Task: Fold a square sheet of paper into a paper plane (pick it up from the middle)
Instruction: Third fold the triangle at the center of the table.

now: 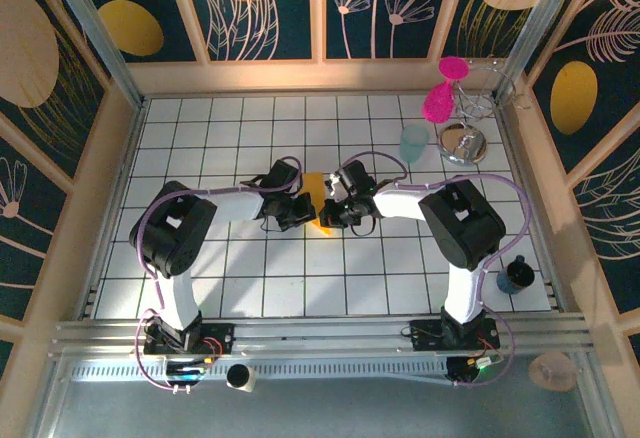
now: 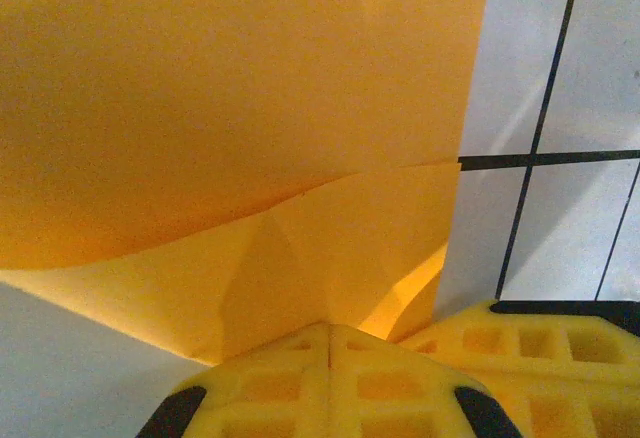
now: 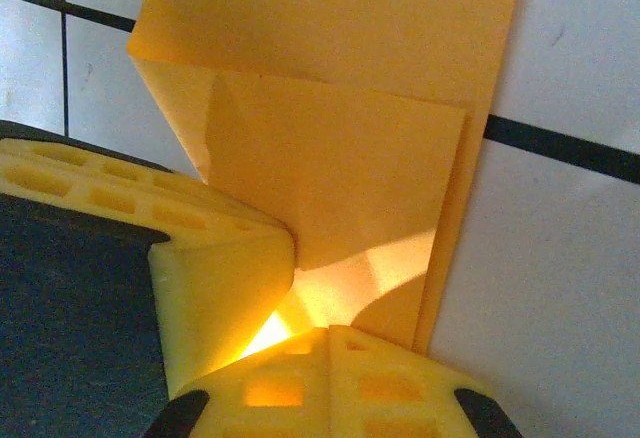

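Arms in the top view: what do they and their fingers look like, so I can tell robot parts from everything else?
The left arm and right arm match: white links, bulky black joint housings and black bases. A thin purple cable loops along each. In the wrist views the fingers are yellow, moulded with a grid of square recesses, with black corners lower down.

Square sheet of paper [image 1: 314, 187] [image 2: 230, 108] [image 3: 340, 78]: thin, plain orange-yellow, partly folded. A flap is doubled over the main layer, its edges straight and short creases running to its near edge. That edge lifts slightly off the white tiled counter [image 1: 250, 278]. The sheet lies near the counter's middle.
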